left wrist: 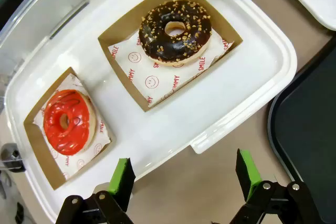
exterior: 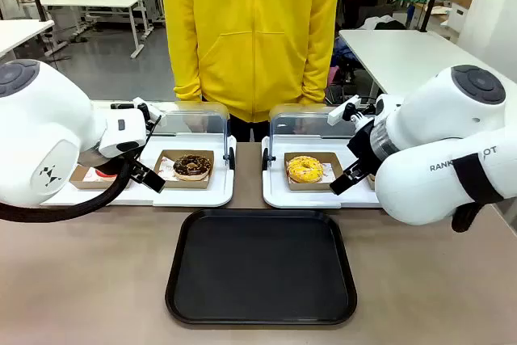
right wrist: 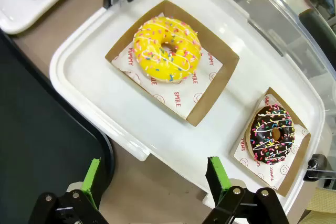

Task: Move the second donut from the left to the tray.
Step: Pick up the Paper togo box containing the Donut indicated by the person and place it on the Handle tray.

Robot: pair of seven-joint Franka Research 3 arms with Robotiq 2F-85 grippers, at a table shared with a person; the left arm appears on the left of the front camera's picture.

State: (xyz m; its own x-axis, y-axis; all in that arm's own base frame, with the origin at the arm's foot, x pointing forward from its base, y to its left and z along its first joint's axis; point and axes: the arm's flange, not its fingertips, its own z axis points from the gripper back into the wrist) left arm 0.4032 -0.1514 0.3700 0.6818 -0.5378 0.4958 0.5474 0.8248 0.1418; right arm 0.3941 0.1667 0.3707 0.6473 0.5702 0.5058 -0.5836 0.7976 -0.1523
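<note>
Chocolate glaze with tan crumbs is covering the second donut from the left [exterior: 191,166]. It is sitting on white paper in a small brown cardboard tray [left wrist: 131,19], inside the left white tray [left wrist: 231,93], with a red donut [left wrist: 67,121] as its neighbour.

The left end effector [left wrist: 185,176] is hovering over the near edge of this white tray with its green pads spread wide and nothing between them. In the left wrist view the donut is lying ahead of the fingers, a little to one side of the gap. The ring has no long axis, but its cardboard tray is lying cornerwise to the fingers.

The left arm is clearly the nearer one, I think. The right end effector [right wrist: 155,179] is also released and is hanging over the other white tray, near a yellow donut [right wrist: 167,50].

The black tray [exterior: 261,267] is waiting on the worktop, just beside the white trays on the robot's side.
</note>
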